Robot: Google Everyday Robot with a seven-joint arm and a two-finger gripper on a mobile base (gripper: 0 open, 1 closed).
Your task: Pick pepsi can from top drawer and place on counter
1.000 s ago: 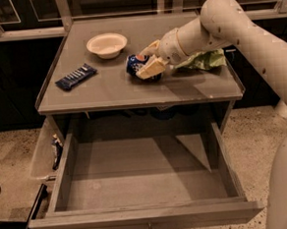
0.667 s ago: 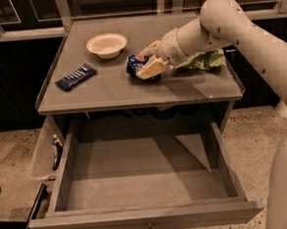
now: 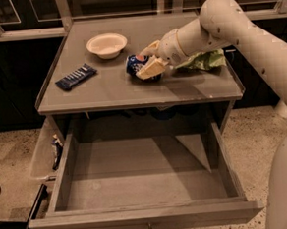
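Camera view, the only one we have: across the last second we log no shift, with the tool [image 3: 147,62] in the same spot over the counter [image 3: 132,90] and the pepsi can [image 3: 135,65] in the same place between its opening fingers. We read this as a pause at the set-down point; the carry from the top drawer [image 3: 141,216] looks finished, release is under way, and the retreat remains. The drawer stands pulled out below, its grey floor bare. The can sits right of the counter's middle, seemingly tilted, its blue side and logo towards us, low enough that we judge it touching or nearly touching the surface. The tool's two pale fingers [image 3: 150,69] are opening around the can, one above and one below, the arm [image 3: 236,26] reaching in from the right. Bowl [image 3: 107,44] and snack bar wrapper [image 3: 76,77] lie well apart to the left; a green bag [image 3: 206,60] lies just behind the wrist.
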